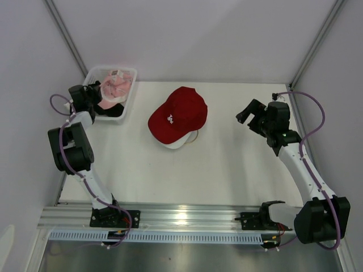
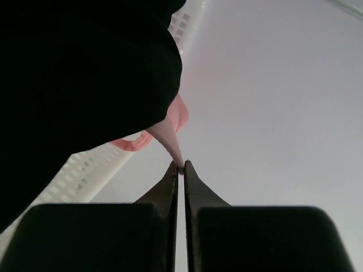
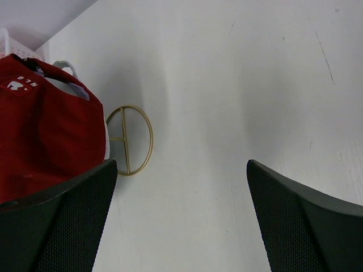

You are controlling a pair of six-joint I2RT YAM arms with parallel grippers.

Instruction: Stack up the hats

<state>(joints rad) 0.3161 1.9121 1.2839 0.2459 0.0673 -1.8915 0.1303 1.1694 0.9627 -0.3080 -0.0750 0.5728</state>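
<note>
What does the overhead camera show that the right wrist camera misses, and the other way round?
Only overhead: the left gripper reaching into the white basket, where a pink cap lies. Only the right wrist: the meshed inner faces of the right gripper, its fingers wide apart, and, plainly, the gold wire ring. Both: the red cap and the white table.

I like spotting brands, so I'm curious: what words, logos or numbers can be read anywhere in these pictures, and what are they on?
Red cap, front: a white logo with small white letters, perhaps "NLB", upside down in the right wrist view and too small to read from overhead.
Pink cap in the white basket: a small white label, too small to read.
No other word, label or number shows.
</note>
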